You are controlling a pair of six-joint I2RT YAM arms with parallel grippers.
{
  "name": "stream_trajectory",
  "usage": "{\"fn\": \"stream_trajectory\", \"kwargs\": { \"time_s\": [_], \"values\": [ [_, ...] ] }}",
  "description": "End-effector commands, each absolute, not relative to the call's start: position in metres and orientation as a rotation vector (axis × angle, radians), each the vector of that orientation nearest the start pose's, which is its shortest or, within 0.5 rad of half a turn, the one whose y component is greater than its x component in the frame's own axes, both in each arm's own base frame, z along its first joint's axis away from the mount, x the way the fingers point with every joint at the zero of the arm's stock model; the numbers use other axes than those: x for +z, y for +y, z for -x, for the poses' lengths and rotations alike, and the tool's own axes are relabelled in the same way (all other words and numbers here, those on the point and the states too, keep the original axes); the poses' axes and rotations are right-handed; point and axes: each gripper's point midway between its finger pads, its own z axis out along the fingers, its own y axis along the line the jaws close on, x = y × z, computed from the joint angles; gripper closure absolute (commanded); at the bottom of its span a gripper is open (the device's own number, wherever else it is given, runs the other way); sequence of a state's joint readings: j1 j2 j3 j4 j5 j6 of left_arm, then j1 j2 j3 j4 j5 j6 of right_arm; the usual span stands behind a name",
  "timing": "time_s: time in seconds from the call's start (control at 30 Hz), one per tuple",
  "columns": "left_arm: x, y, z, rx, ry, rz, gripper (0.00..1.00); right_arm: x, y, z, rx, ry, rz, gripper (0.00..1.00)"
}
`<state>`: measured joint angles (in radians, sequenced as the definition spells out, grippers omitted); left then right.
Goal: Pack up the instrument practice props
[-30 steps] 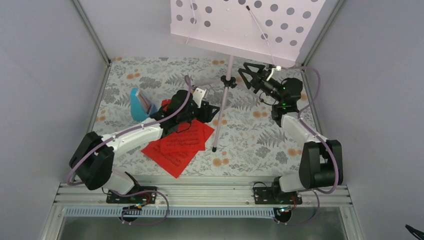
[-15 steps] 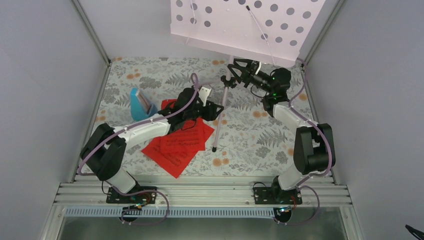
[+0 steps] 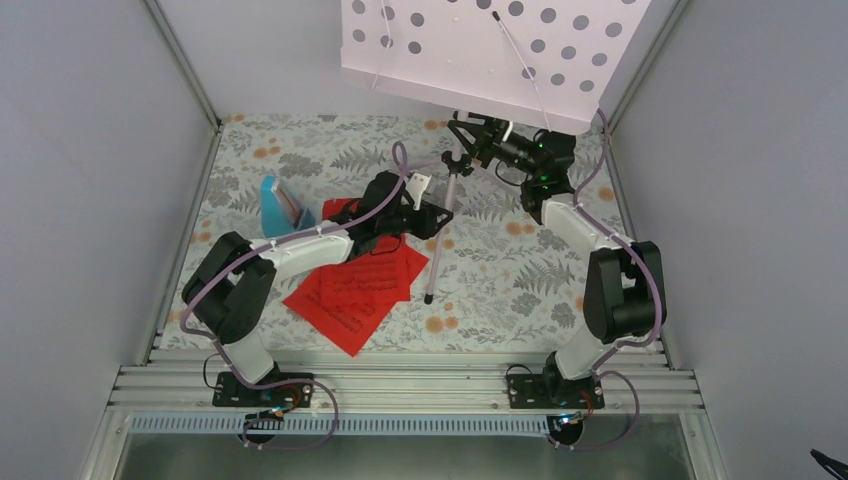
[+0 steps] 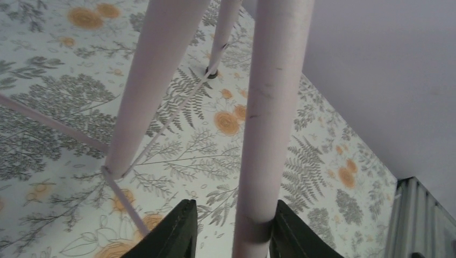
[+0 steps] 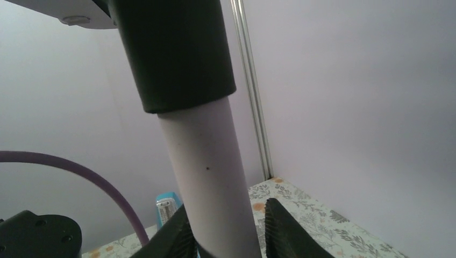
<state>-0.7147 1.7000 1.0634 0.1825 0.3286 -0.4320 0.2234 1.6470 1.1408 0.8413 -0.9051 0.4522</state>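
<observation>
Stand pole [image 4: 269, 134]: smooth lilac tube, prob. loose btwn left gripper [image 4: 232, 215] fingers [image 4: 175, 234]

No legible text, brand, number or sign in any view.
- red sheet-music pages [image 3: 358, 290] on worktop: black printed notation, too small to read
- blue metronome [image 3: 278, 208]: striped face, markings too small to read from top view; blurred in right wrist view

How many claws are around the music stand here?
2. The left claw straddles a lower tube of the music stand; the right claw straddles its pole just below the black collar.
</observation>
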Motion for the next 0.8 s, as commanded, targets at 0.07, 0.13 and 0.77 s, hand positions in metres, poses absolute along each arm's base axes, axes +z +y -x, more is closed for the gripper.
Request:
{"fn": "stream_trajectory", "kwargs": {
  "time_s": [0.07, 0.13, 0.77],
  "values": [
    [0.188, -0.382, -0.346, -1.087, 2.032, -0.561, 0.82, 0.379, 0.241, -0.408, 1.074, 1.252, 0.734, 0.85],
    [0.188, -0.383, -0.347, -1.086, 2.029, -0.561, 0.9, 0.383, 0.241, -0.405, 1.071, 1.244, 0.741, 0.91],
    [0.287, -0.374, -0.342, -1.115, 1.722, -0.554, 0.98, 0.415, 0.243, -0.36, 0.988, 1.219, 0.762, 0.96]
  ]
}}
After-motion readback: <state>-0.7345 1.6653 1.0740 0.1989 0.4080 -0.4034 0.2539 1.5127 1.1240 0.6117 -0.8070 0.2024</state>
